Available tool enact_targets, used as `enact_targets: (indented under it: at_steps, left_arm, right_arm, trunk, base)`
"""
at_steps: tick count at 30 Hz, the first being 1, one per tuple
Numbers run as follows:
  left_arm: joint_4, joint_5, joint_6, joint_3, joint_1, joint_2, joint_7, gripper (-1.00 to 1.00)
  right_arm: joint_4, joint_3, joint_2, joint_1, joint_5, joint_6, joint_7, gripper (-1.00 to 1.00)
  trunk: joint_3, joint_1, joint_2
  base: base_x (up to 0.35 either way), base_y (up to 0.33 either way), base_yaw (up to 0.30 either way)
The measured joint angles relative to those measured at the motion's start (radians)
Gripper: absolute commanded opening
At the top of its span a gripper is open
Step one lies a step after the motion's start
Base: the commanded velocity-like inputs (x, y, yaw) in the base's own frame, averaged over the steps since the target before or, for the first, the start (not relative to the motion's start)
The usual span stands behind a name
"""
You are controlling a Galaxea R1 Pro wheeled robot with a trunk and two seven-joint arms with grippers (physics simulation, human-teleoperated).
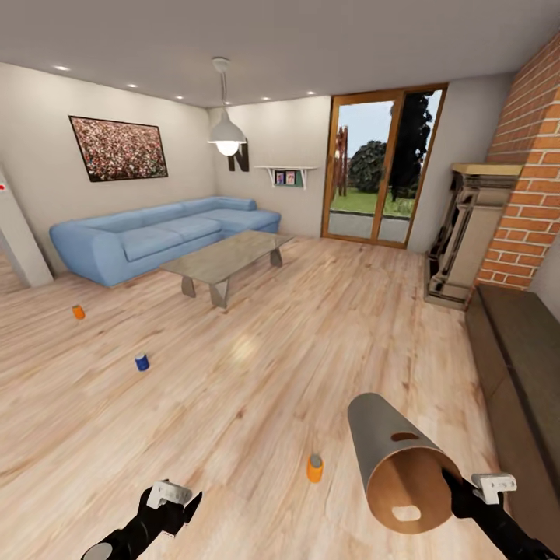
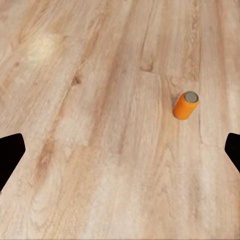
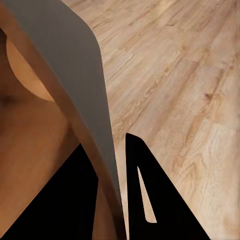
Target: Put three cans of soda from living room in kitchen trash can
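Observation:
Three cans of soda stand on the light wood floor: an orange one (image 1: 78,312) far left, a dark blue one (image 1: 141,362) nearer, and a second orange one (image 1: 314,468) close in front. The left wrist view has that near orange can (image 2: 185,105) upright ahead of my left gripper (image 2: 120,150), which is open and empty. That left gripper (image 1: 173,507) hangs low at the left. The grey trash can (image 1: 400,467) is tilted, its brown mouth facing me. My right gripper (image 1: 455,486) is shut on its rim; the bin wall (image 3: 75,90) runs between the fingers (image 3: 150,190).
A blue sectional sofa (image 1: 155,237) and a grey-brown low table (image 1: 225,257) stand at the back left. A brick fireplace (image 1: 537,179) and its dark hearth ledge (image 1: 517,365) line the right side. A glass door (image 1: 381,167) is in the far wall.

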Motion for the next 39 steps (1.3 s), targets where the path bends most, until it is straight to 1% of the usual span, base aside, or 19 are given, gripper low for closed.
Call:
enact_targets:
  at_steps: [5, 8, 9, 11, 13, 15, 17, 18, 19, 23, 27, 31, 34, 36, 39]
  left_arm:
    - [0.000, -0.001, -0.002, 0.000, 0.000, 0.000, 0.000, 1.00]
    - [0.006, 0.000, -0.007, 0.000, 0.000, 0.000, 0.000, 1.00]
    - [0.008, 0.000, -0.008, 0.000, 0.000, 0.000, 0.000, 1.00]
    - [0.012, 0.000, -0.011, 0.000, 0.000, 0.000, 0.000, 1.00]
    - [0.013, 0.000, -0.012, 0.000, 0.000, 0.000, 0.000, 1.00]
    - [0.013, 0.000, -0.013, 0.000, 0.000, 0.000, 0.000, 1.00]
    - [0.014, 0.000, -0.013, 0.000, 0.000, 0.000, 0.000, 1.00]
    - [0.014, 0.000, -0.013, 0.000, 0.000, 0.000, 0.000, 1.00]
    - [0.015, 0.000, -0.013, 0.000, 0.000, 0.000, 0.000, 1.00]
    - [0.015, -0.001, -0.013, 0.000, 0.000, 0.000, 0.000, 1.00]
    - [0.015, 0.000, -0.014, 0.000, 0.000, 0.000, 0.000, 1.00]
    - [0.015, -0.001, -0.015, -0.001, 0.000, 0.000, 0.000, 1.00]
    - [0.016, -0.001, -0.015, -0.001, 0.000, 0.000, 0.000, 1.00]
    - [0.016, -0.001, -0.014, -0.002, 0.000, 0.000, 0.001, 1.00]
    - [0.022, -0.002, -0.013, -0.002, 0.000, 0.000, 0.001, 1.00]
  right_arm:
    - [0.000, 0.000, 0.001, -0.001, -0.001, 0.018, -0.008, -1.00]
    - [0.001, -0.002, 0.000, -0.001, -0.001, 0.062, -0.011, -1.00]
    - [0.000, -0.007, 0.000, -0.001, -0.007, 0.073, -0.011, -1.00]
    - [0.000, -0.049, -0.001, -0.004, -0.055, 0.134, -0.018, -1.00]
    - [-0.002, -0.071, -0.001, -0.008, -0.097, 0.182, -0.026, -1.00]
    - [0.000, -0.080, -0.002, -0.010, -0.107, 0.236, -0.080, -1.00]
    - [0.000, -0.087, -0.001, -0.013, -0.121, 0.287, -0.191, -1.00]
    - [0.000, -0.089, -0.001, -0.014, -0.123, 0.300, -0.228, -1.00]
    - [0.000, -0.091, 0.000, -0.014, -0.124, 0.308, -0.236, -1.00]
    - [0.000, -0.091, 0.001, -0.015, -0.131, 0.300, -0.255, -1.00]
    - [-0.001, -0.090, 0.002, -0.015, -0.135, 0.272, -0.258, -1.00]
    - [-0.001, -0.089, 0.003, -0.015, -0.134, 0.265, -0.253, -1.00]
    - [0.000, -0.087, 0.003, -0.015, -0.133, 0.262, -0.227, -1.00]
    - [-0.001, -0.084, 0.002, -0.015, -0.133, 0.259, -0.187, -1.00]
    - [-0.001, -0.086, -0.001, -0.015, -0.132, 0.246, -0.166, -1.00]
  trunk:
    - [0.000, 0.000, 0.000]
    - [0.000, 0.000, 0.000]
    - [0.000, 0.000, 0.000]
    - [0.000, 0.000, 0.000]
    - [0.000, 0.000, 0.000]
    - [0.000, 0.000, 0.000]
    - [-0.001, 0.000, 0.000]
    - [-0.001, 0.000, 0.000]
    - [-0.002, 0.000, 0.000]
    - [-0.006, 0.000, 0.000]
    - [-0.008, 0.000, 0.000]
    - [-0.008, 0.000, 0.000]
    - [-0.010, 0.000, 0.000]
    - [-0.012, 0.000, 0.000]
    - [-0.017, 0.000, 0.000]
  base:
    - [0.210, 0.102, -0.140]
    - [0.208, 0.123, -0.220]
    - [0.207, 0.121, -0.234]
    - [0.206, 0.117, -0.241]
    - [0.202, 0.107, -0.245]
    - [0.197, 0.097, -0.244]
    - [0.191, 0.062, -0.195]
    - [0.189, 0.031, -0.164]
    - [0.188, 0.020, -0.152]
    - [0.187, 0.057, -0.099]
    - [0.107, 0.056, -0.023]
    - [0.029, 0.015, -0.006]
    - [0.053, -0.006, -0.002]
    - [0.111, -0.080, -0.001]
    - [0.146, -0.173, 0.000]
